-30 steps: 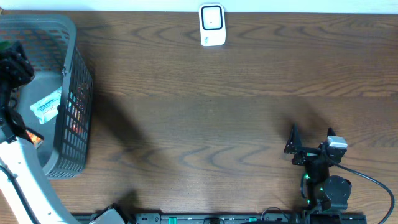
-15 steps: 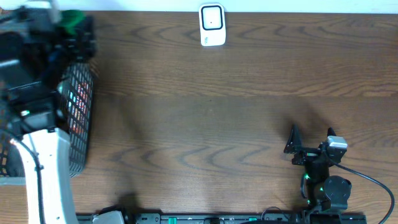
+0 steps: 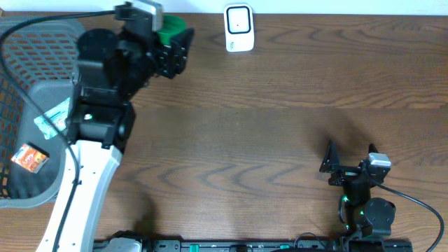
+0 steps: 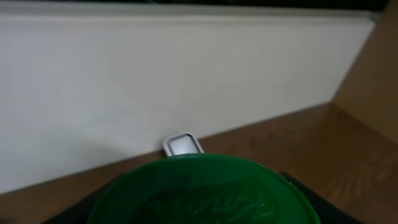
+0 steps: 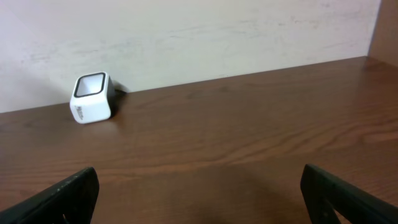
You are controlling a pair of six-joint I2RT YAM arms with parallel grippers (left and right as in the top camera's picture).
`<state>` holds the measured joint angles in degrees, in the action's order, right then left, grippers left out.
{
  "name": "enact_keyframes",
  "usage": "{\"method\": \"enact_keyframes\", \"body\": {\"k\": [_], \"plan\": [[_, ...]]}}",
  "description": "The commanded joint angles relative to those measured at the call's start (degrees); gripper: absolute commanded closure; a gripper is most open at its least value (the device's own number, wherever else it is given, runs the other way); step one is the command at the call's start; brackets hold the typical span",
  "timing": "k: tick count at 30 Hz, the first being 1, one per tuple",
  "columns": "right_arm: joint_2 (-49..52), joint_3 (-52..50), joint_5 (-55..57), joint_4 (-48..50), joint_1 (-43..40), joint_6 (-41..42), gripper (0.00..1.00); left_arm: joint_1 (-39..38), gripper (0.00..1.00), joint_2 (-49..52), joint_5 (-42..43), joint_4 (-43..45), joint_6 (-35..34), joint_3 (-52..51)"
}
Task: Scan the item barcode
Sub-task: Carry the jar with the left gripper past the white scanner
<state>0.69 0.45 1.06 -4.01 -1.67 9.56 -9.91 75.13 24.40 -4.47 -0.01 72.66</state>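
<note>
Even, soft light falls on the table (image 3: 280, 126) from above, with no glare on the wood. Broad, faint shadows lie well below and left of the scanner (image 3: 239, 28), and there's a fainter patch far to its lower right. The left wrist view is dim and murky: the green item (image 4: 202, 190) just in front of the scanner is a blur, lettering unreadable, possibly too near the lens. The right wrist view is crisp on the scanner, and the wall (image 5: 217, 37) behind it is bright.
</note>
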Motion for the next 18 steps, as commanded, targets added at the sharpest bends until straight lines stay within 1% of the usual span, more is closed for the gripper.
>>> {"method": "enact_keyframes", "body": {"k": [1,9,18], "plan": [[-0.4,-0.1,0.3,-0.1,0.5,-0.9,0.01,-3.1,0.32,3.1,-2.0,0.5,-0.1,1.4],[-0.4,-0.1,0.3,-0.1,0.5,-0.9,0.01,-12.4,0.32,11.8,-8.7,0.3,0.0,0.1],[-0.4,-0.1,0.3,-0.1,0.5,-0.9,0.01,-20.9,0.32,22.9,-8.9,0.3,0.1,0.0]]}}
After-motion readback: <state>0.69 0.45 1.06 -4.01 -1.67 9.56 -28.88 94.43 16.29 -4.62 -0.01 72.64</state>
